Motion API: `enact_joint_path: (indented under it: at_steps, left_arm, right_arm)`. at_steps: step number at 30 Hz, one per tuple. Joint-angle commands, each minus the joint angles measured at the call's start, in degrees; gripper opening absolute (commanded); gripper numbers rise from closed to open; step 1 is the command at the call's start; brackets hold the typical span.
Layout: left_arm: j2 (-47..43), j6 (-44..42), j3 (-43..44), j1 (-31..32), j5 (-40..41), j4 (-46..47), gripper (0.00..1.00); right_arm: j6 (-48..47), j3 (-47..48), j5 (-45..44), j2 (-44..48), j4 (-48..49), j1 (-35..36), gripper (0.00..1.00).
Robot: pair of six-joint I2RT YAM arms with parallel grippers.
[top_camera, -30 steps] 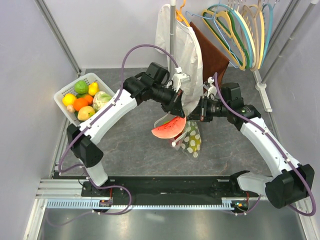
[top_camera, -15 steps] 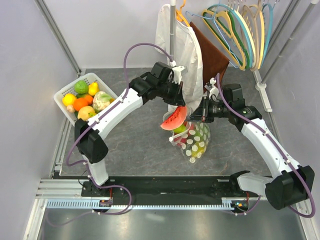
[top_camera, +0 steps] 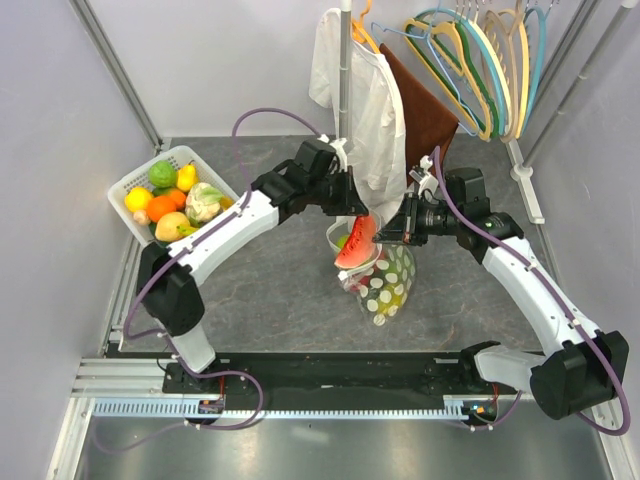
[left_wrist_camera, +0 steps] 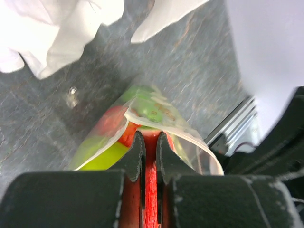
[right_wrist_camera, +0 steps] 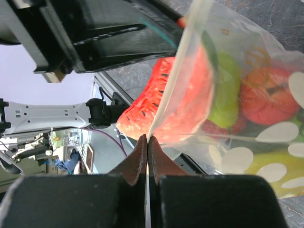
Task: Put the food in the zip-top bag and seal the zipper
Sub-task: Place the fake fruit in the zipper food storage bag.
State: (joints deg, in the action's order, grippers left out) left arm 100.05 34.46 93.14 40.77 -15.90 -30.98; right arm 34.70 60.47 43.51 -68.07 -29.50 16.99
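Note:
The zip-top bag (top_camera: pixel 386 285), clear with white dots, hangs upright with its mouth open and several fruits inside, among them a green one (right_wrist_camera: pixel 223 85) and a red one (right_wrist_camera: pixel 266 95). My right gripper (top_camera: pixel 394 233) is shut on the bag's mouth edge (right_wrist_camera: pixel 183 61), where the zipper track runs. My left gripper (top_camera: pixel 360 222) is shut on a red watermelon slice (top_camera: pixel 354 245). The slice stands on end in the mouth, partly inside the plastic (right_wrist_camera: pixel 190 109). In the left wrist view the jaws pinch the slice (left_wrist_camera: pixel 150 156) just above the bag's rim (left_wrist_camera: pixel 168 126).
A white lattice basket (top_camera: pixel 125 185) at the left holds several more toy fruits. A white garment (top_camera: pixel 365 100) and a brown one hang on a pole right behind the grippers. Coloured hangers (top_camera: pixel 480 60) hang at the back right.
My left arm has turned the slice and tipped it on end into the bag's mouth. The bag still hangs upright from the right gripper.

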Motion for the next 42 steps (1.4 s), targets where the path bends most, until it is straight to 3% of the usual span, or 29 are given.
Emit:
enact_joint_path:
  at_steps: [1, 7, 17, 25, 31, 42]
  left_arm:
    - [-8.37, 8.08, -8.39, -1.31, 2.80, 18.48, 0.02]
    - [-17.68, 7.30, -19.38, -1.66, 10.18, 35.79, 0.02]
    - [-15.78, 4.12, -17.12, -1.31, 28.71, 37.40, 0.02]
    - [-15.50, -1.15, -22.29, 1.06, 32.60, 43.37, 0.02]
    - [-16.38, 2.80, -23.62, 3.34, 30.59, 43.21, 0.04]
    - [-20.51, 12.65, -29.07, 4.40, 14.69, 37.32, 0.04]
  right_arm:
    - [1.34, -0.09, 2.02, 1.80, 3.39, -0.29, 0.00]
    - [8.79, -0.87, 3.69, 1.45, 6.72, -1.35, 0.00]
    - [20.23, -1.67, 6.50, -0.04, 16.31, -1.52, 0.00]
    - [25.41, -1.49, 5.45, -0.74, 16.75, -2.49, 0.00]
    - [28.85, -1.32, 4.57, -1.97, 15.96, -3.63, 0.00]
    - [27.97, -0.97, 5.45, -1.62, 16.57, -4.16, 0.00]
